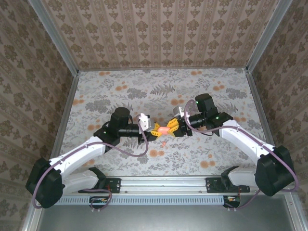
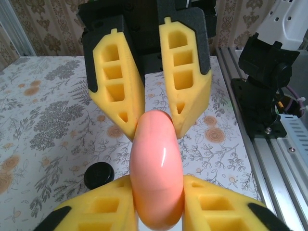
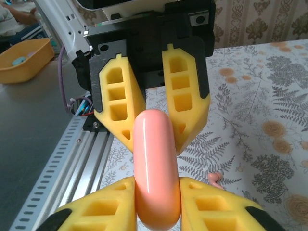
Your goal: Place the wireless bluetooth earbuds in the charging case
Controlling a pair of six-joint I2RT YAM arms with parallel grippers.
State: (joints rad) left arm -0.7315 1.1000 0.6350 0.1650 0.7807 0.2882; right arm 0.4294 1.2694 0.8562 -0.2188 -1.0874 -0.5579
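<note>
The charging case (image 1: 163,130) is a smooth salmon-pink capsule held in the air between both arms, above the middle of the table; its lid looks closed. My left gripper (image 1: 154,133) is shut on its left end, the yellow fingers (image 2: 103,204) pressing both sides of the case (image 2: 156,163). From the other side my right gripper (image 1: 173,128) is shut on the opposite end, its fingers (image 3: 214,204) flanking the case (image 3: 155,163). Each wrist view shows the other gripper's fingertips touching the far end. An earbud is in view.
A round black disc (image 2: 98,175) lies on the floral tablecloth ahead of the left gripper. A small pink earbud (image 3: 215,179) lies on the cloth below the case. The aluminium rail (image 2: 276,154) runs along the near edge. Wallpapered walls enclose the table.
</note>
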